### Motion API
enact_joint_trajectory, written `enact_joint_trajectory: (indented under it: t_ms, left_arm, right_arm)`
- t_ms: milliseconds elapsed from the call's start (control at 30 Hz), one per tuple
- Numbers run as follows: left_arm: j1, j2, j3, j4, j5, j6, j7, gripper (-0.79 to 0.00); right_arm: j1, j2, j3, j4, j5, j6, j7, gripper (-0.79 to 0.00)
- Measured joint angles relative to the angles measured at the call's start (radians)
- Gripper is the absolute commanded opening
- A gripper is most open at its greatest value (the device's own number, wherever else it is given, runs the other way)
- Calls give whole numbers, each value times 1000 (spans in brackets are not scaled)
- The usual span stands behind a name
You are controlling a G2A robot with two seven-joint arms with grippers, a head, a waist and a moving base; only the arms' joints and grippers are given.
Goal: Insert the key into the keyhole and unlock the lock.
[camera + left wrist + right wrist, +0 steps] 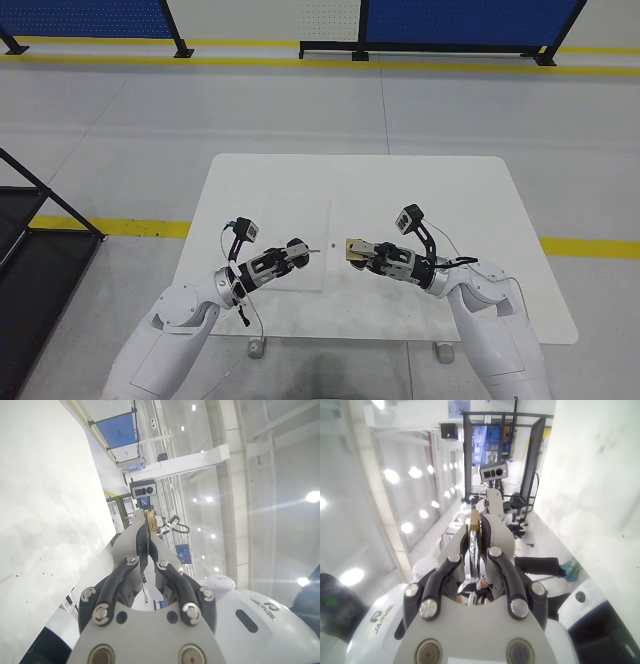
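Over the white table [430, 190] my two arms face each other. My right gripper [366, 252] is shut on a brass padlock [353, 248], with its keyhole face turned toward the other arm. In the right wrist view the padlock [474, 525] stands edge-on between the fingers [495, 530], its silver shackle [474, 552] toward the palm. My left gripper [300, 250] is shut on a thin key [316, 249] that points at the padlock, with a small gap between them. In the left wrist view the padlock's keyhole face [151, 522] sits just beyond my shut fingertips [140, 530].
A faint rectangular mat outline [300, 245] lies on the table under the left gripper. A black rack [30, 250] stands off the table's left side. Blue partition panels [460, 22] line the far floor. A person's leg and shoe [567, 567] are on the floor beside the table.
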Motion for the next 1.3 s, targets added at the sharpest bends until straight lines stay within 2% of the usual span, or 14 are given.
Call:
enact_joint_trajectory:
  t_ms: [300, 467, 633, 833, 1300]
  left_arm:
    - [44, -1, 8, -111, 68, 142, 141, -785]
    - [60, 2, -3, -159, 94, 182, 155, -785]
    - [65, 5, -20, -174, 110, 201, 144, -785]
    - [65, 7, -26, -166, 114, 190, 133, -785]
    - [54, -2, 34, -116, 141, 67, 155, -785]
  right_arm:
    - [0, 0, 0, 0, 0, 0, 0, -785]
    - [0, 0, 0, -1, -1, -1, -1, -785]
    - [-8, 8, -15, -28, -64, -22, -35, -785]
    - [-8, 19, -24, -44, -131, -57, -47, -785]
    - [-15, 36, -36, -66, -182, -88, -102, -785]
